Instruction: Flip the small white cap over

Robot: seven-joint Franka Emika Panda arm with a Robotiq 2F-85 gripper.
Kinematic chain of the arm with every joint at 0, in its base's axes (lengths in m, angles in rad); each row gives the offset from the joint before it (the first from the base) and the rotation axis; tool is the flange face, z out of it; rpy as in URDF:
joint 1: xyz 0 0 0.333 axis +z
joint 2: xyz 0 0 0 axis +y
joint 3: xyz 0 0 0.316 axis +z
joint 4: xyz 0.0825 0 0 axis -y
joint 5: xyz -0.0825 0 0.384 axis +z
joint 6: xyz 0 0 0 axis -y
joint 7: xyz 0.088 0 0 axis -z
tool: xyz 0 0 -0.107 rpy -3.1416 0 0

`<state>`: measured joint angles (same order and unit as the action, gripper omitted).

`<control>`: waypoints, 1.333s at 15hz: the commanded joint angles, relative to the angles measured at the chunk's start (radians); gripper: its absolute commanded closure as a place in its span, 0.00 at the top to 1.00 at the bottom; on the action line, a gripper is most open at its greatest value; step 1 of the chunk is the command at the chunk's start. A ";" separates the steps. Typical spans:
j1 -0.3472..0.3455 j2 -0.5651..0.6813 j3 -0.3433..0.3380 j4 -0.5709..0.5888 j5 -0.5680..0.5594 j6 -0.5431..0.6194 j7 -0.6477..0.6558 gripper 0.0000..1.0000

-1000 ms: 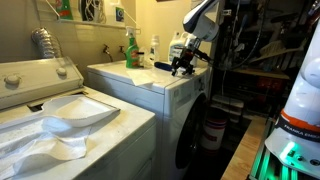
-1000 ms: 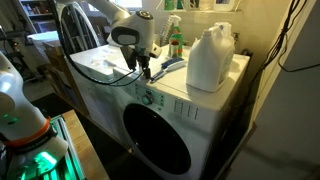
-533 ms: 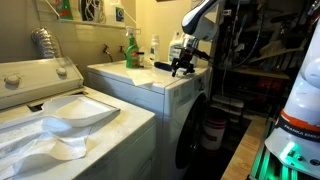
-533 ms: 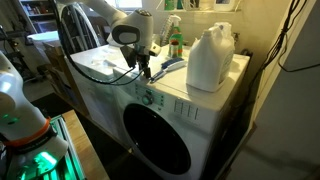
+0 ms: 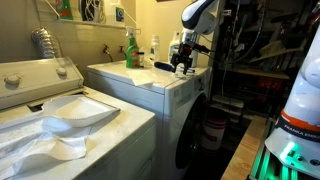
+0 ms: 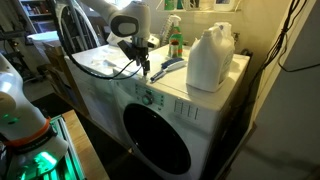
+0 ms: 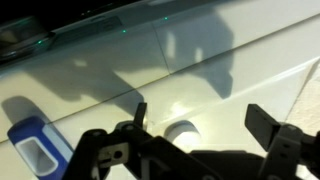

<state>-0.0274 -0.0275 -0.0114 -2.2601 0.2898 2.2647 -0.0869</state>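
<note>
The small white cap (image 7: 182, 130) lies on the white washer top (image 7: 230, 70). In the wrist view it sits between my gripper's (image 7: 200, 112) two dark fingers, and the gripper body hides its lower part. The jaws stand wide apart and hold nothing. In both exterior views the gripper (image 5: 183, 68) (image 6: 143, 66) points down close over the washer top near its front edge. I cannot make out the cap in the exterior views.
A blue-and-white object (image 7: 35, 148) (image 6: 168, 68) lies on the washer top beside the gripper. A large white detergent jug (image 6: 210, 58) and a green bottle (image 6: 176, 40) stand further along. Spray bottles (image 5: 130, 50) stand at the back. A top-load washer (image 5: 60, 110) adjoins.
The wrist has turned and shifted slightly, so the gripper now points more straight down over the washer top. The jaws stay open; nothing was grasped.
</note>
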 commanded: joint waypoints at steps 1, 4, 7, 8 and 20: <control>0.013 -0.081 0.010 0.025 -0.116 -0.102 0.063 1.00; 0.017 -0.141 0.026 0.068 -0.219 -0.215 0.142 1.00; 0.017 -0.199 0.042 0.119 -0.277 -0.364 0.209 1.00; 0.018 -0.218 0.046 0.134 -0.284 -0.414 0.218 1.00; 0.019 -0.356 0.051 0.172 -0.316 -0.609 0.195 1.00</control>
<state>-0.0128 -0.3847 0.0434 -2.0906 -0.0243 1.6579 0.1066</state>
